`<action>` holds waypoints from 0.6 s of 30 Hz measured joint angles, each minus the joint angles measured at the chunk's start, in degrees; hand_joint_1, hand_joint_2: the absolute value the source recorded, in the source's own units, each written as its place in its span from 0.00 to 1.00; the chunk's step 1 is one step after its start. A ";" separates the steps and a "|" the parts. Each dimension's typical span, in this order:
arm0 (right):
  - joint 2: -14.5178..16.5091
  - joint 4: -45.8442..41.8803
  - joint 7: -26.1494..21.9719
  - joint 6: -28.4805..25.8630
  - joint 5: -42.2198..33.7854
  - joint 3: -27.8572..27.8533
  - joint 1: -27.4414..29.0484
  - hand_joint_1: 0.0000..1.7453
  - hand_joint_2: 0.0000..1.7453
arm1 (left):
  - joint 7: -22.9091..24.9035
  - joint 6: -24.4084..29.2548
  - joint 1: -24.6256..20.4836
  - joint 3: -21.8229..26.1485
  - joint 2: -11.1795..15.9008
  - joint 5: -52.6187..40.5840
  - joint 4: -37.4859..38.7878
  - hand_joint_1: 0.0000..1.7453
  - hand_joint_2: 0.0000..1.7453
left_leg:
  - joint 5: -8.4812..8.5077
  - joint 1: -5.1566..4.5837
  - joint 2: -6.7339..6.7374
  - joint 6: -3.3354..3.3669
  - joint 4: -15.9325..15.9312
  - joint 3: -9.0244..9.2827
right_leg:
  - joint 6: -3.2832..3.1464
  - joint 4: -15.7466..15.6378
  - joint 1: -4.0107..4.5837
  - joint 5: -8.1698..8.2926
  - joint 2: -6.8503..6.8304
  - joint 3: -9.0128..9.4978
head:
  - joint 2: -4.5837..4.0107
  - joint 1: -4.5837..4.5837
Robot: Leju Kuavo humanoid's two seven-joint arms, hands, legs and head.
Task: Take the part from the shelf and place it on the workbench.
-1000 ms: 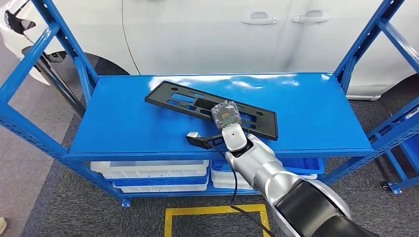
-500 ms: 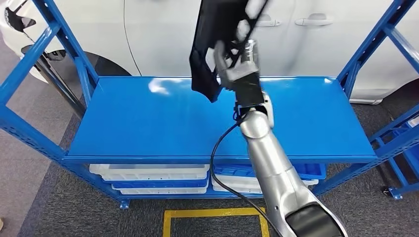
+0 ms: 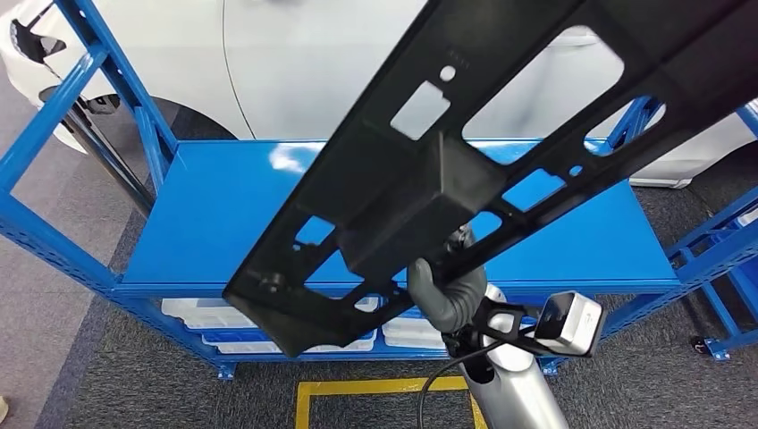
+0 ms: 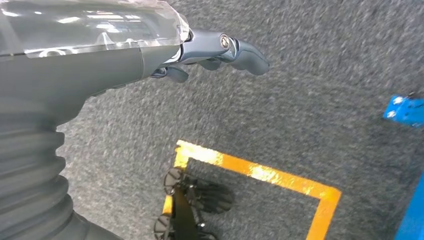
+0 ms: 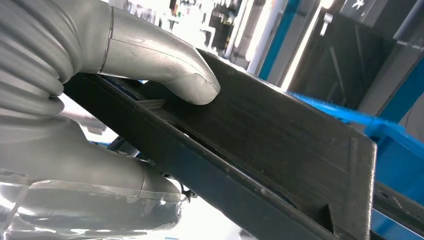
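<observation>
- The right hand point(image 3: 444, 288) grips the black plastic panel point(image 3: 465, 170), thumb pressed on its flat face in the right wrist view, the part raised close to the head camera and clear of the shelf
- The left hand point(image 4: 210, 50) hangs over the floor holding nothing, fingers loosely extended
- Judging from this, the pick-up is done; carrying the part to the workbench and setting it down is left, and no workbench is visible here
- Grey carpet with a yellow floor marking point(image 4: 260, 172) lies nearest
- Beyond it the blue shelf point(image 3: 223, 223), its top board bare, white and blue trays point(image 3: 206, 313) stacked beneath
- Behind the far edge stands a white car point(image 3: 295, 63)
</observation>
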 joint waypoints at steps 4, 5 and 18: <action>-0.55 -0.67 -1.50 0.64 2.84 2.78 1.82 1.00 1.00 | 0.53 0.75 0.03 0.20 0.01 0.07 0.00 0.00 1.00 | -4.87 0.25 0.10 -1.05 5.44 -1.97 | -1.50 -0.73 -0.27 1.08 -0.19 -0.38 | 0.00 -0.01; -0.59 -0.92 -1.63 0.41 3.44 3.21 1.98 1.00 1.00 | 0.65 0.90 0.02 0.23 0.02 0.08 0.00 0.00 1.00 | -7.22 0.25 0.10 -1.18 9.06 -3.17 | -1.68 -0.72 -0.22 1.30 -0.23 -0.65 | -0.01 -0.01; -1.44 -4.62 -1.89 5.43 0.40 2.64 3.91 1.00 1.00 | 3.26 1.56 -0.09 0.92 -0.07 -0.10 0.00 0.00 1.00 | -3.45 -0.03 0.23 1.46 -0.68 4.87 | 1.12 1.61 -0.03 2.81 0.10 -4.63 | 0.00 0.02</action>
